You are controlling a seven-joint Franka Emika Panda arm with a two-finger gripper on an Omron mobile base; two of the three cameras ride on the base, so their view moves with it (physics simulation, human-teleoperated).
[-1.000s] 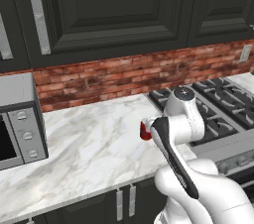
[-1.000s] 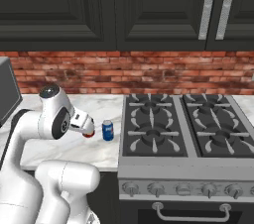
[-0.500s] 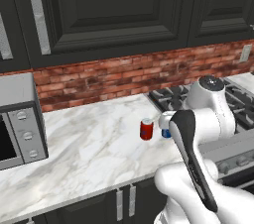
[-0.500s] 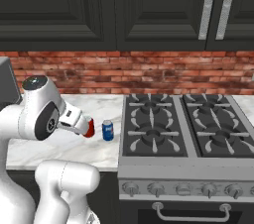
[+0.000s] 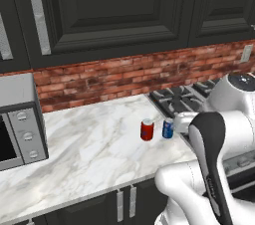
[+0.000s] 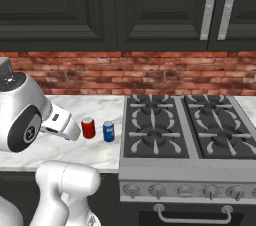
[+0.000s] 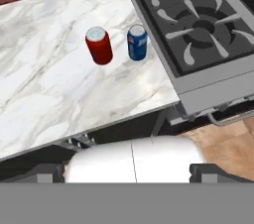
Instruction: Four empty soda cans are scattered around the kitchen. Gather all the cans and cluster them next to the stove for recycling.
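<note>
While hand open: red can (image 7: 99, 45), blue can (image 7: 137, 42) upright beside stove (image 7: 198, 29).

Grey microwave (image 5: 17, 119) on marble counter (image 5: 84, 154)

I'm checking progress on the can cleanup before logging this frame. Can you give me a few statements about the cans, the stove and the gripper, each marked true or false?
1. A red can and a blue can stand upright on the marble counter. True.
2. The blue can is the one nearer the stove. True.
3. The red can lies on its side. False: it stands upright, silver top up.
4. The gripper holds the blue can. False: both cans stand free on the counter.
5. A can sits on a burner grate. False: the grates are bare; both cans are on the counter beside the stove.
</note>
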